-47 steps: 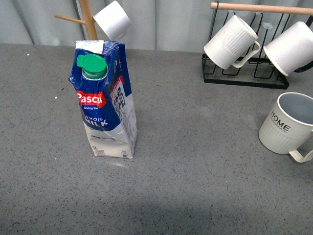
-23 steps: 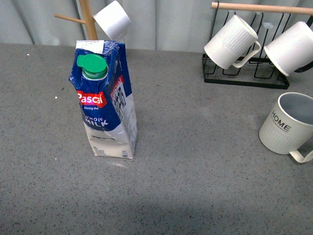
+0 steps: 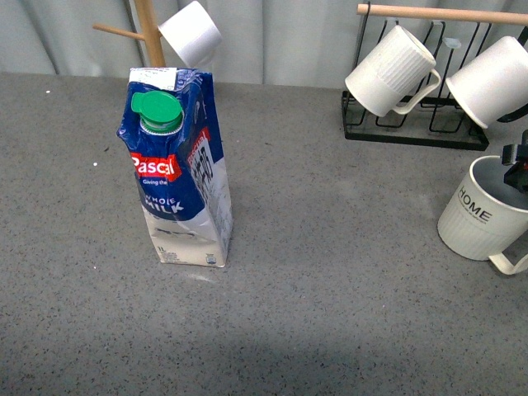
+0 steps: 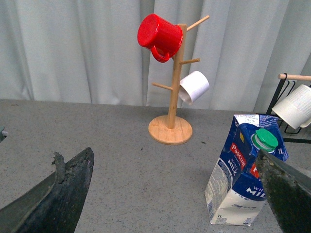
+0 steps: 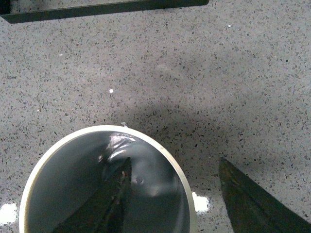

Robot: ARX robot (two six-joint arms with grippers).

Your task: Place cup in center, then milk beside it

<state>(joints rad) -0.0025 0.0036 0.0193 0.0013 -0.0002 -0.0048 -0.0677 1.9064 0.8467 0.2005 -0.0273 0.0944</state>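
The cup [image 3: 481, 216], cream ribbed with "HOME" lettering, stands at the table's right edge, handle toward the front. My right gripper [image 3: 516, 167] shows dark at that edge, over the cup's mouth. In the right wrist view the right gripper [image 5: 177, 201] is open and straddles the cup's [image 5: 63, 179] wall, with one finger inside [image 5: 109, 204] and the other outside over the table. The milk [image 3: 181, 177], a blue-and-white Pascal carton with a green cap, stands upright left of centre. My left gripper [image 4: 170, 204] is open and apart from the milk [image 4: 243, 177], which stands by one finger.
A black wire rack [image 3: 412, 132] at the back right holds two white ribbed mugs [image 3: 392, 70] [image 3: 491, 78] on a wooden bar. A wooden mug tree [image 4: 171, 97] behind the milk carries a red mug [image 4: 158, 31] and a small white cup [image 4: 194, 86].
My right gripper has come into the front view at the right edge, over the cup's mouth. The cup and the milk stand where they were.
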